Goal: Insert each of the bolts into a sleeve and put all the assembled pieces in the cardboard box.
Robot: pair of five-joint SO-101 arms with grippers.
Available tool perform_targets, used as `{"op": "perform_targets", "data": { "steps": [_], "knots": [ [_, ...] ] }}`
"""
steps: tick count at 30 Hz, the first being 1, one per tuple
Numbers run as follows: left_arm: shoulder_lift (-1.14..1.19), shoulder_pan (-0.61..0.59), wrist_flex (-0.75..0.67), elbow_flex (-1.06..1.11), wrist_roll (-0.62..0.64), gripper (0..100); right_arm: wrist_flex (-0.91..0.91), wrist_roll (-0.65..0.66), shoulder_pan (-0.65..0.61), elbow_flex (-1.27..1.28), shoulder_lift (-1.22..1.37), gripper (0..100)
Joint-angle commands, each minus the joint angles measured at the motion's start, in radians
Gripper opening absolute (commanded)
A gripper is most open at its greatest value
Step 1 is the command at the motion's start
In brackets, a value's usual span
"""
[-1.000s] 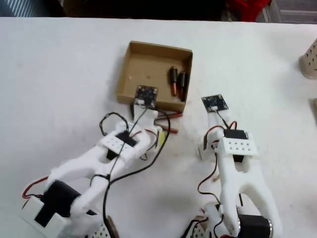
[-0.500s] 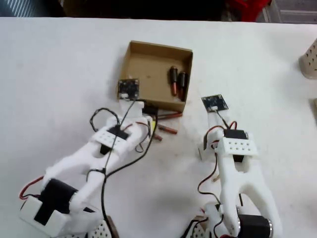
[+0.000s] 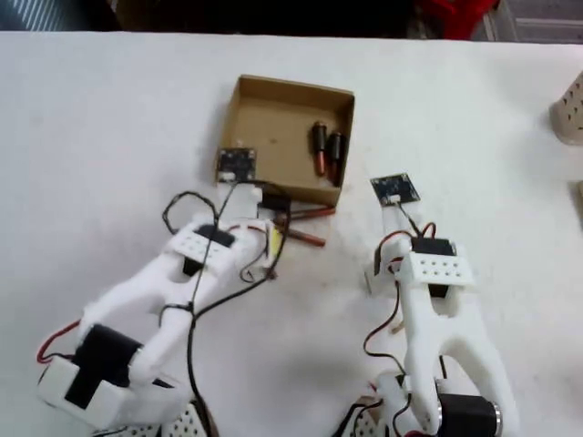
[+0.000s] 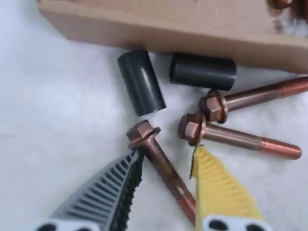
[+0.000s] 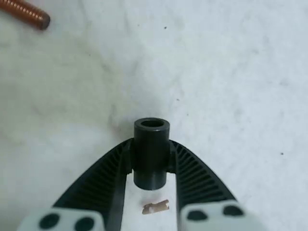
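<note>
White table point(image 3: 109, 109) runs under both arms in the high view, with the box point(image 3: 239, 127) at its far middle and two assembled pieces point(image 3: 326, 150) lying inside by the right wall. The left gripper point(image 3: 271, 250) hangs just near of the box over loose bolts point(image 3: 308, 238). The right arm point(image 3: 435, 282) stands well apart to the right. From the left wrist, the left gripper point(image 4: 167, 154) has its fingers spread on either side of one bolt point(image 4: 161, 166), not closed on it. Two more bolts point(image 4: 236, 138) lie just right of it, their heads almost touching the yellow finger point(image 4: 211, 183). Two sleeves point(image 4: 142, 84) rest on the table against the box wall point(image 4: 144, 26). The bolts look like stiff, smooth metal, fairly heavy for their size and apt to roll or pivot. I judge the plain shank just below the head to be the safest hold. The neighbouring bolt head could get pinched along with it, and the sleeves hard by the wall leave little room for a finger. From the right wrist, the right gripper point(image 5: 150, 144) is clamped on a sleeve point(image 5: 151, 154), open end up above the table. It seems rigid, light and slick, so the hold around its middle suits it. A threaded bolt tip point(image 5: 26, 13) lies far off.
</note>
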Motion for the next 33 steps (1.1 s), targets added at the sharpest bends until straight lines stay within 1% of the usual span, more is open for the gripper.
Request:
{"op": "perform_targets", "data": {
  "steps": [1,6,12,14,17,18,20,25,26,29,33],
  "knots": [
    [0.002,-0.039,0.068,-0.012,-0.051,19,-0.007,0.009,0.012,-0.005,-0.033,1.8],
    [0.002,-0.048,0.083,-0.006,-0.083,19,-0.007,0.009,0.013,-0.005,-0.033,1.8],
    [0.002,-0.096,0.083,-0.014,-0.077,19,-0.007,0.009,0.013,-0.005,-0.033,1.8],
    [0.002,-0.104,0.078,-0.014,-0.075,15,-0.007,0.009,0.013,-0.005,-0.033,1.8],
    [0.002,-0.122,0.074,-0.015,-0.078,2,-0.007,0.009,0.013,-0.005,-0.033,1.8],
    [0.002,-0.133,0.068,-0.018,-0.081,2,-0.007,0.009,0.013,-0.005,-0.033,1.8],
    [0.002,-0.148,0.064,-0.018,-0.081,5,-0.007,0.009,0.013,-0.005,-0.033,1.8],
    [-0.007,-0.186,0.075,-0.017,-0.086,3,-0.007,0.009,0.013,-0.005,-0.033,1.8],
    [-0.007,-0.193,0.077,-0.017,-0.098,2,-0.007,0.009,0.013,-0.005,-0.033,1.8],
    [-0.008,-0.2,0.087,-0.017,-0.206,2,-0.007,0.009,0.013,-0.003,-0.033,1.8],
    [-0.01,-0.202,0.178,-0.055,-0.328,2,-0.007,0.009,0.013,-0.003,-0.033,1.8]
  ]
}}
